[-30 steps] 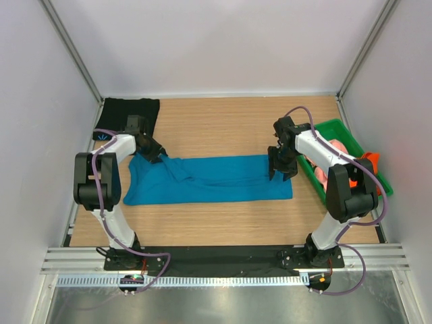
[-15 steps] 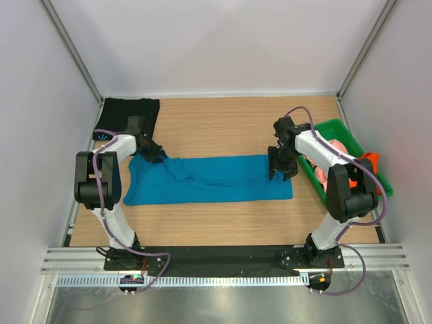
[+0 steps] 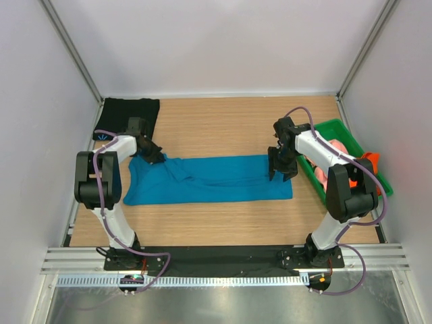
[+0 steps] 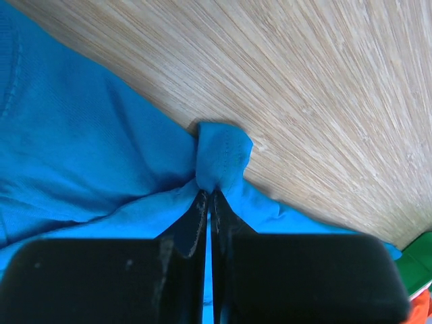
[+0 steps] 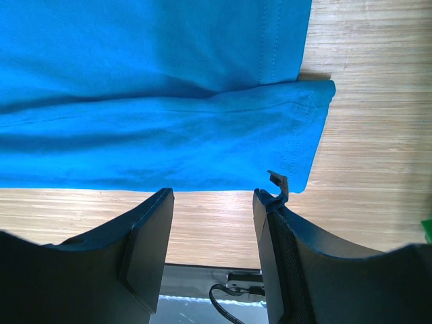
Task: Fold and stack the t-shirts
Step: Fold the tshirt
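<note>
Top view: the teal-blue t-shirt (image 3: 209, 179) lies stretched left to right across the middle of the wooden worktop (image 3: 223, 125), and it is bunched at its left end. The left gripper (image 3: 152, 156) is on that bunched far corner. The right gripper (image 3: 282, 171) is over the shirt's right end. A black t-shirt (image 3: 129, 111) lies flat in the far left corner, and its small light-blue mark (image 3: 102, 136) is too small to read. A green tray (image 3: 335, 125) at the right edge holds the pink t-shirt (image 3: 337, 148). The orange t-shirt (image 3: 368, 160) hangs over its rim.

Left wrist view: only here is the grip plain. The jaws are pressed together, pinching a raised tuck of teal cloth at the shirt's edge, beside bare wood.

Right wrist view: the jaws are spread above the shirt's double-stitched hem corner. They do not touch the cloth.
</note>
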Controlling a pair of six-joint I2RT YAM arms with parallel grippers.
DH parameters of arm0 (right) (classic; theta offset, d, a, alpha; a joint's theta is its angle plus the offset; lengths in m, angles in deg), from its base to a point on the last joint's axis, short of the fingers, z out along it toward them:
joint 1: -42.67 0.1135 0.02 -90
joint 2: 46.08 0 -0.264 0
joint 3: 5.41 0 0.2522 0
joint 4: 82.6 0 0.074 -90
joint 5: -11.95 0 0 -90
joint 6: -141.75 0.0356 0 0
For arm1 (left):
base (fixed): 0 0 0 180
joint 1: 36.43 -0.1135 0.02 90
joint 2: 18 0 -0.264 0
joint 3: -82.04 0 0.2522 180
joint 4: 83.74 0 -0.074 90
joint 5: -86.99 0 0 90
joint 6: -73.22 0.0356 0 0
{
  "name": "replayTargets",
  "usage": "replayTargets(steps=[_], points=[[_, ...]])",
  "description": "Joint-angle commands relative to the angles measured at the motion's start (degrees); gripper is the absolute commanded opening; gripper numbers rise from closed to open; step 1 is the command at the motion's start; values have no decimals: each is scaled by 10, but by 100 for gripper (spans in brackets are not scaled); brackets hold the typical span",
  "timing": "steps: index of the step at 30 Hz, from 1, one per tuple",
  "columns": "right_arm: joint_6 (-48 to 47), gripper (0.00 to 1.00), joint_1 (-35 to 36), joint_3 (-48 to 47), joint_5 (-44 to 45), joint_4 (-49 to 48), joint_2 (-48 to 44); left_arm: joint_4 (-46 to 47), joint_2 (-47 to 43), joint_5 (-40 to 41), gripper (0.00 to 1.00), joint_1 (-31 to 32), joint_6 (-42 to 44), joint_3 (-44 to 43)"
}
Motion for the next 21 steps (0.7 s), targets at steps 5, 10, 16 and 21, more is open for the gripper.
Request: replayTargets(steps=[5, 10, 16, 21], points=[[-4, 58, -2, 0, -6, -9, -21, -35, -70, 27, 0, 5, 22, 11], [-2, 58, -1, 4, -12, -11, -22, -62, -123, 29, 0, 12, 29, 30], [-1, 59, -1, 8, -20, -16, -21, -66, -155, 25, 0, 19, 32, 68], [-2, 63, -2, 15, -20, -17, -28, -68, -177, 26, 0, 20, 32, 106]])
